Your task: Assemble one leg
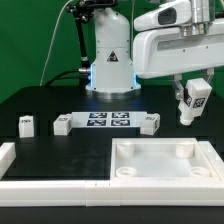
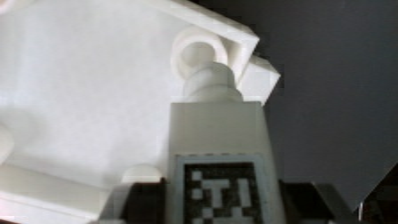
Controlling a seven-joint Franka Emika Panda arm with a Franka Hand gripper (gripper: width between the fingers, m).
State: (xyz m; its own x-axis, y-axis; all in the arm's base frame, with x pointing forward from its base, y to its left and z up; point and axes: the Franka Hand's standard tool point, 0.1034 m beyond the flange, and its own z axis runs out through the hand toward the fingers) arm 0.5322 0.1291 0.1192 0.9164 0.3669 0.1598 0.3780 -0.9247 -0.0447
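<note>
White leg (image 1: 190, 106) clamped in claw (image 1: 193, 92), hovering over panel (image 1: 165, 179)

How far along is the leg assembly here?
Done: the fingers have one leg gripped. In hand: it hangs tip-first over the panel, near a corner socket. Left: seating it; no socket visibly holds a leg, and three more legs lie on the table.
</note>
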